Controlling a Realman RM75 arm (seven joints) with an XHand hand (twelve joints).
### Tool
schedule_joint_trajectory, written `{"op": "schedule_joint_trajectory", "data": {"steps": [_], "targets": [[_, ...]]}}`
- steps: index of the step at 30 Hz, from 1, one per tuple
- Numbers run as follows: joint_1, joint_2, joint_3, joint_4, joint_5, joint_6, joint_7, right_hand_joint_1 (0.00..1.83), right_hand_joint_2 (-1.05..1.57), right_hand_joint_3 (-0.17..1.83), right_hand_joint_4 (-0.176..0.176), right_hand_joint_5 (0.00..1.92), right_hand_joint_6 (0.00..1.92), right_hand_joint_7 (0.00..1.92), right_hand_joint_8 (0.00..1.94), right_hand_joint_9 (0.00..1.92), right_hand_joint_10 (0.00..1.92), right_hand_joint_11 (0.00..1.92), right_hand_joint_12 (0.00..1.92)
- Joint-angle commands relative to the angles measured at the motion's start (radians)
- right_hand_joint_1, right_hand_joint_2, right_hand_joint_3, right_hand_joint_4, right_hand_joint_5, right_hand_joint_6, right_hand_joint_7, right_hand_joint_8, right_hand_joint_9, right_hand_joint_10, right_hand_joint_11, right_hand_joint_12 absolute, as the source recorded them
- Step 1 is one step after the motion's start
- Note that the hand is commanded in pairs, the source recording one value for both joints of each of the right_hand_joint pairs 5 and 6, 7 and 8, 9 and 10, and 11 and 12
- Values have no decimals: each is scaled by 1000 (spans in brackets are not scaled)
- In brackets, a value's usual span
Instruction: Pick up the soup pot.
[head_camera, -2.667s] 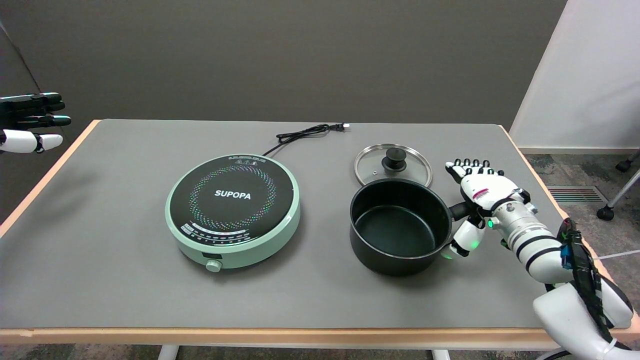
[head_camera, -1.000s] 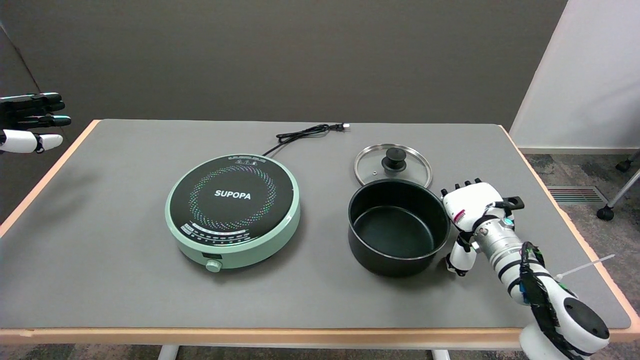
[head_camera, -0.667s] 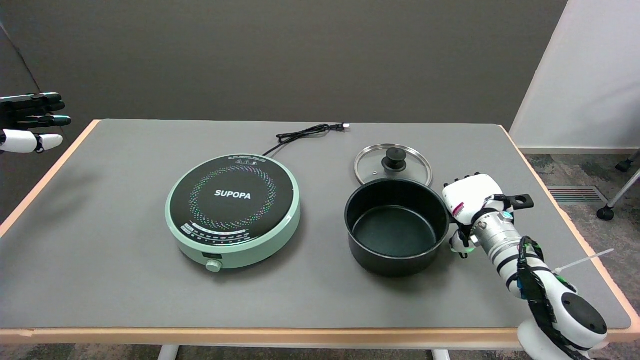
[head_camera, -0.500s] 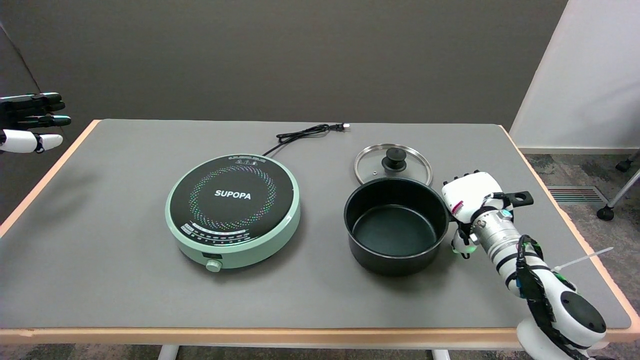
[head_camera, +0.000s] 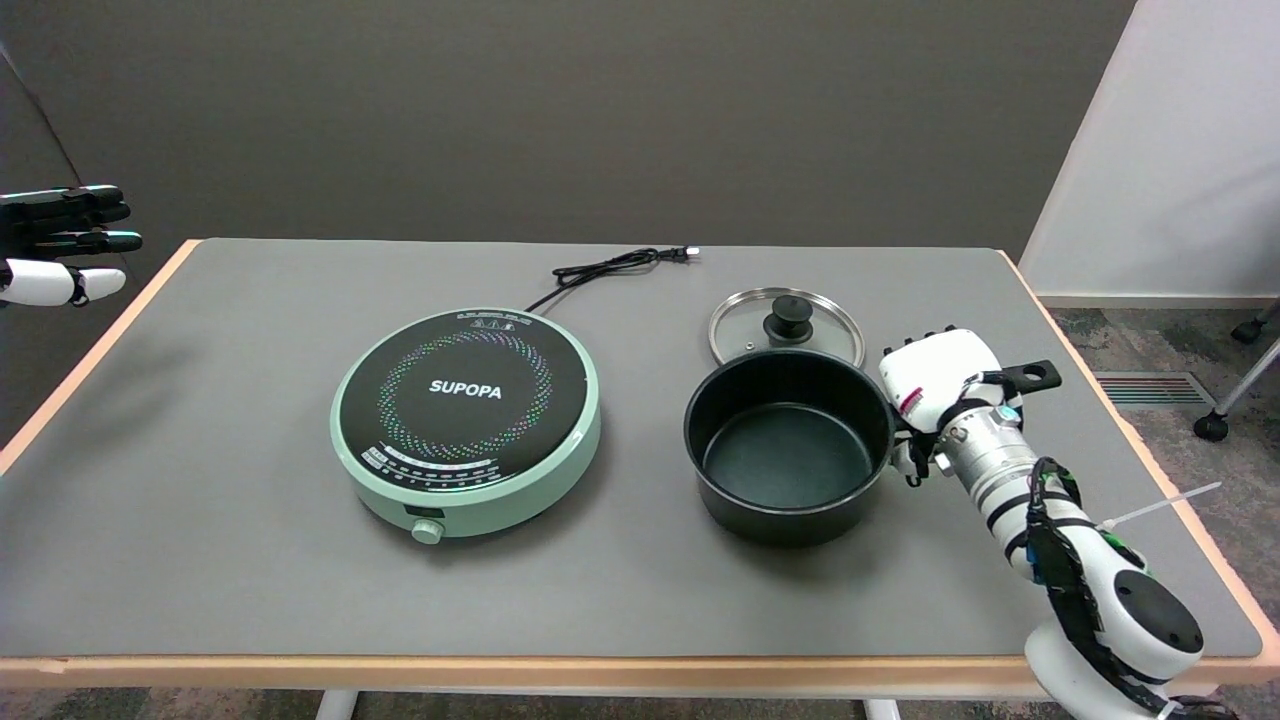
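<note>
- Head view: the soup pot (head_camera: 787, 443) stands open on the right half of the table (head_camera: 250, 560), between the near and far edges, its glass lid (head_camera: 787, 328) lying just behind it toward the far edge.
- The pot's long handle (head_camera: 1030, 377) sticks out toward the right edge of the table, angled slightly to the far side.
- The right hand (head_camera: 940, 385) is wrapped around that handle just beside the pot wall, fingers closed over it; only the handle's end shows beyond the hand.
- The pot's weight lies left of the grip, so lifting will likely tip it down on that side.
- A green cooker (head_camera: 467, 420) sits well apart, toward the left.
</note>
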Motion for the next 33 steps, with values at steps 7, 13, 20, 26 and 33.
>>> {"op": "schedule_joint_trajectory", "data": {"steps": [7, 13, 20, 26, 33], "targets": [[70, 5, -14, -56, -8, 7, 221, 664, 1216, 654, -82, 1733, 1733, 1733, 1733, 1733, 1733, 1733, 1733], [96, 6, -31, -65, -10, 7, 256, 789, 1268, 597, -90, 1700, 1700, 1700, 1700, 1700, 1700, 1700, 1700], [112, 15, -15, -21, -11, 18, 287, 834, 1228, 780, -92, 1688, 1688, 1688, 1688, 1688, 1688, 1688, 1688], [179, 46, -32, 6, 0, 40, 294, 853, 1205, 885, -92, 1685, 1685, 1685, 1685, 1685, 1685, 1685, 1685], [322, 73, -108, -26, 40, 44, 294, 872, 1187, 956, -91, 1696, 1696, 1696, 1696, 1696, 1696, 1696, 1696]]}}
